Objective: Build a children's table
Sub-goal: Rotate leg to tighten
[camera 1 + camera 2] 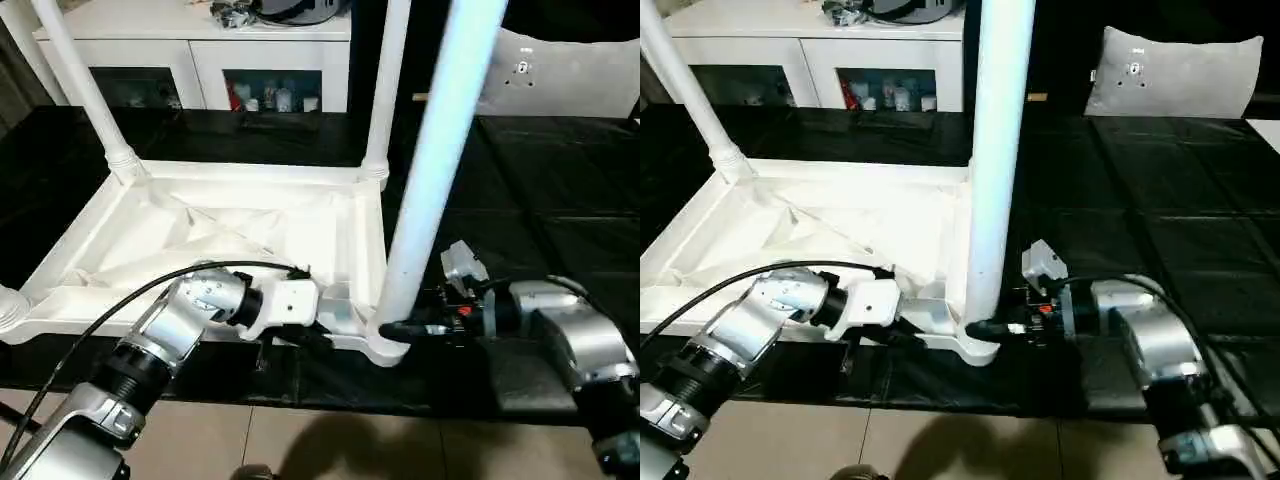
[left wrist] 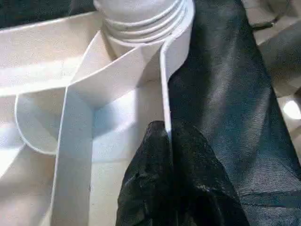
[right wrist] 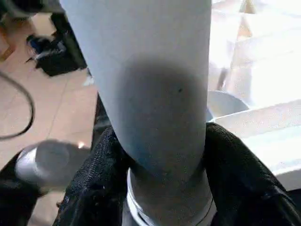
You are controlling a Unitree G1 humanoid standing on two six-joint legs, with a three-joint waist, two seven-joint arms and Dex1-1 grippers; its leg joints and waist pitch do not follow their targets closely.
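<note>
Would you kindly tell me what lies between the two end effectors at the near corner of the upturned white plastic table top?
The near white tapered leg, standing in its corner socket, and the top's rim, seen in the left eye view.

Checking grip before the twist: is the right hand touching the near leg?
Touching. In the right wrist view, both black fingers press against the leg just above its threaded base.

White table top (image 1: 250, 225) and legs (image 1: 440, 160) (ribbed underside), black work surface (image 1: 560, 200).
</note>
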